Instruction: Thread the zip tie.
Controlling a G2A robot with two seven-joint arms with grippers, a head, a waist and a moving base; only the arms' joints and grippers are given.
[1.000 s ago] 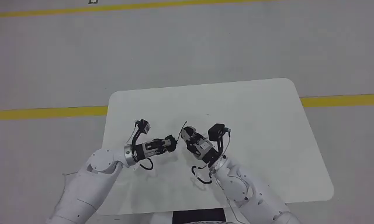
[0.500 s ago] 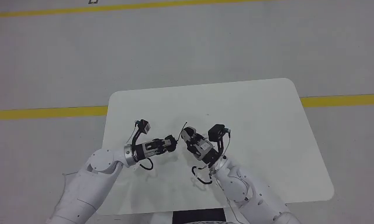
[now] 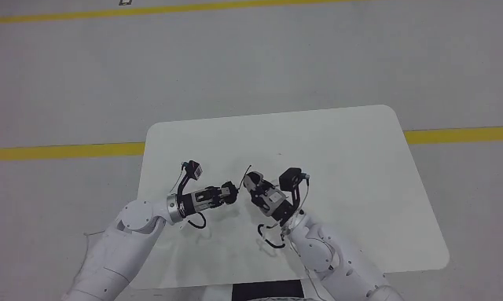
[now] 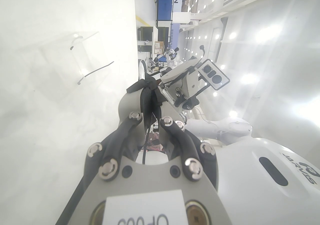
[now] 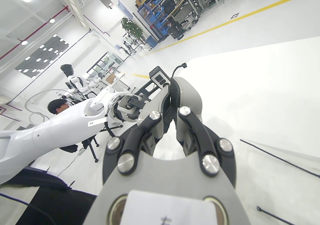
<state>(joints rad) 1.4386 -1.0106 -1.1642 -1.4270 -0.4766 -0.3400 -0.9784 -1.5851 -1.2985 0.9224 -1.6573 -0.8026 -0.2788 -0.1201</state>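
While our left gripper [image 3: 231,192] and right gripper [image 3: 248,183], tip to tip above the table [image 3: 354,159], each pinch tight on the zip tie [image 3: 247,173], we judge threading underway, and next the tail needs aligning squarely with the head.

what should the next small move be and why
Probably a slight nudge of the right gripper toward the left gripper: both are shut on the zip tie, tips almost meeting above the table, with its thin end sticking out free.

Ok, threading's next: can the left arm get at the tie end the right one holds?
Probably yes: the left gripper sits beside the right gripper, and the tie pokes out free past its shut jaws, nothing between.
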